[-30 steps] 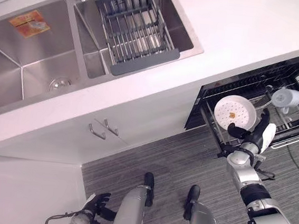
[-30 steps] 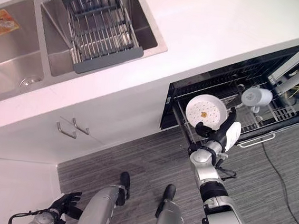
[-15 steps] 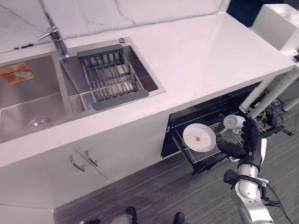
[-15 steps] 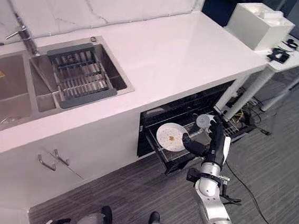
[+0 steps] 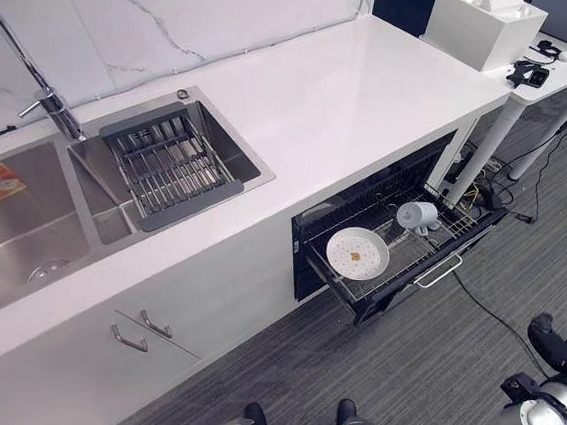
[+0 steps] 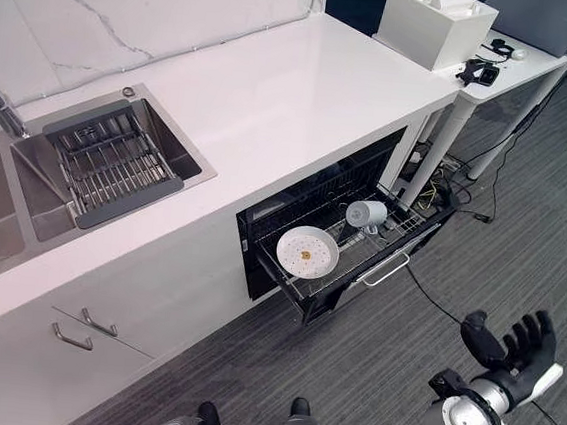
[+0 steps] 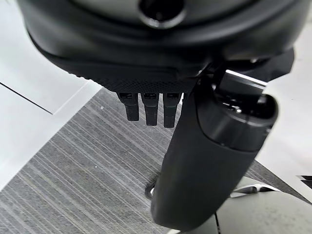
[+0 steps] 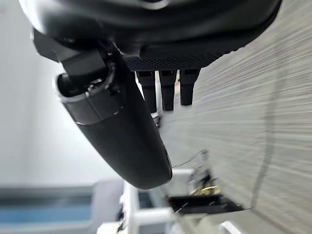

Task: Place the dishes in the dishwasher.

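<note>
A white plate [image 5: 357,253] with a small brown spot lies flat in the pulled-out dishwasher rack [image 5: 437,271] under the counter. A white cup [image 5: 417,215] lies on its side in the same rack, further back. My right hand [image 6: 512,345] is open with spread fingers and holds nothing. It hangs over the floor well in front of the rack; its wrist view shows the thumb [image 8: 122,141] standing free. My left hand [image 7: 161,29] is open and idle, low beside me over the grey floor.
The white counter [image 5: 355,99] runs above the dishwasher. A double sink [image 5: 20,237] with a grey drying rack [image 5: 167,166] and a tap [image 5: 48,104] is at the left. A white box [image 5: 487,26] stands on a side table at the far right.
My right hand has let go of the plate, which now lies in the rack, and has drawn back towards me. The camera has also moved, shifting the whole scene.
</note>
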